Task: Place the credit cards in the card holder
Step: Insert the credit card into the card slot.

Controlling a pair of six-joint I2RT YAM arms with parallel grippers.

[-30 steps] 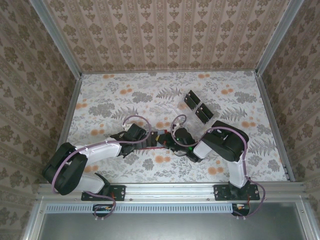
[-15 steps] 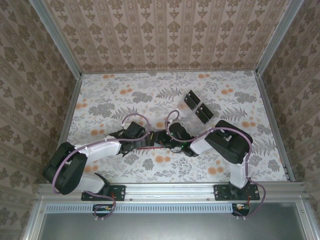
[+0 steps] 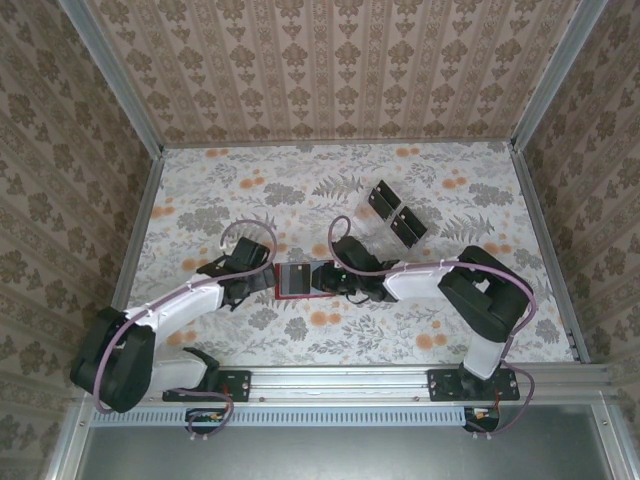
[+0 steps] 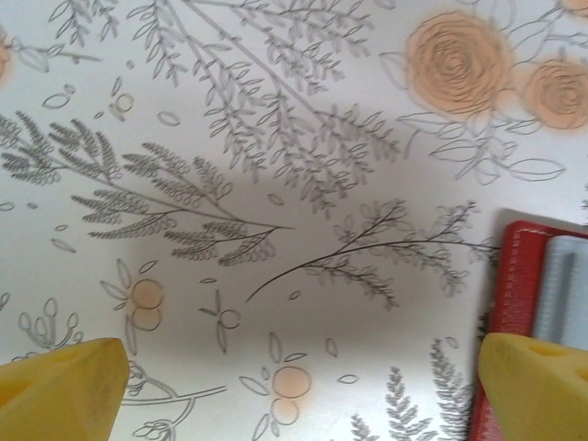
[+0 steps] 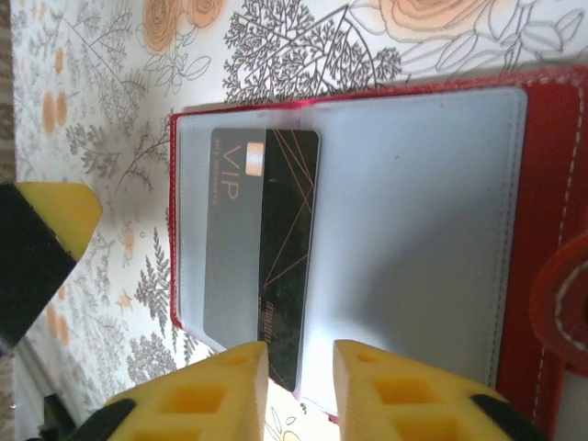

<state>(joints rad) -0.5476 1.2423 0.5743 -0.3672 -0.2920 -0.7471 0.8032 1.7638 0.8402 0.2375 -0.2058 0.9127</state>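
The wallet lies open and flat on the table, near the middle and between the two arms. Its red cover faces down and its grey pocket faces up.

In the right wrist view one black card with the letters VIP lies on the open wallet. The half of the card with the letters looks pale, as it sits under the clear layer of the pocket. The other half is dark and uncovered. One short end of the card reaches over the edge of the wallet, toward the right gripper.

The fingers of this gripper stand only a little apart, with a narrow gap. The corner of the card shows in this gap. It is not possible to tell if the fingers touch the card or hold it. In the top view the right gripper is at the right side of the wallet.

The left gripper is spread wide and has nothing between its fingers. It hangs low over the bare table, and the red edge of the wallet is just beside its right finger. In the top view it is at the left side of the wallet.

Two more cards lie side by side further back on the table, well apart from the wallet.
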